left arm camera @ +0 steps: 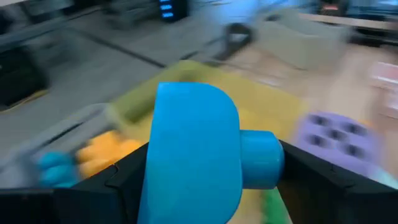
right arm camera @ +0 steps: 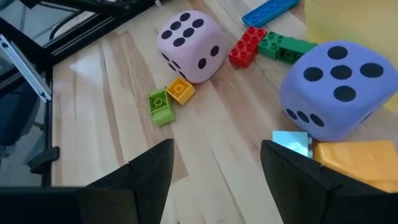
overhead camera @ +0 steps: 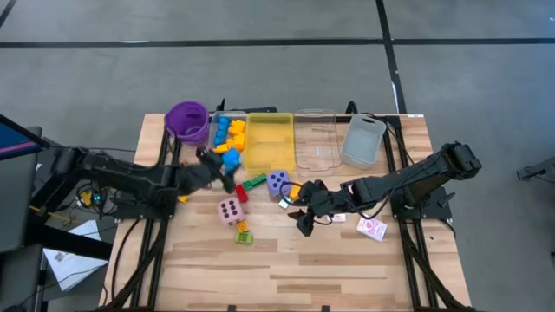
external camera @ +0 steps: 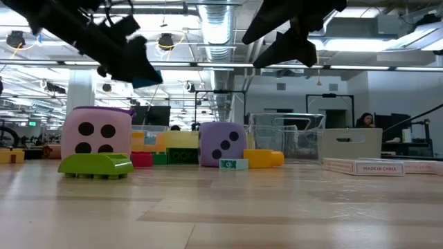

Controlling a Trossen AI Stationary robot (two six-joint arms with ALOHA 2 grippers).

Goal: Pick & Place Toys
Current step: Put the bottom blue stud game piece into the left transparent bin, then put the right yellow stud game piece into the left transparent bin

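My left gripper (overhead camera: 225, 170) reaches in from the table's left and is shut on a blue block (left arm camera: 196, 155), held above the table beside the yellow tray (overhead camera: 269, 143). My right gripper (right arm camera: 217, 168) hovers open above bare wood, near the purple die (right arm camera: 336, 87). The pink die (right arm camera: 189, 43) stands on the table farther left. A green block (right arm camera: 160, 107) and an orange one (right arm camera: 181, 91) lie next to it. A red block (right arm camera: 247, 46), a green block (right arm camera: 283, 46) and a flat blue piece (right arm camera: 270, 12) lie between the dice. A yellow block (right arm camera: 354, 158) lies by the purple die. My left gripper pinches the blue block between its two fingers (left arm camera: 124, 180), one on each of two opposite sides (left arm camera: 155, 168). A round stud (left arm camera: 261, 158) on the block faces one finger. The fingers come almost level from the table's left. The block is lifted clear of the table.
A purple cup (overhead camera: 186, 120) stands at the far left. A small tray of yellow and blue blocks (overhead camera: 230, 132), the yellow tray, a clear tray (overhead camera: 315, 139) and a grey tray (overhead camera: 364, 140) line the far edge. A red-patterned card (overhead camera: 371, 228) lies at the right.
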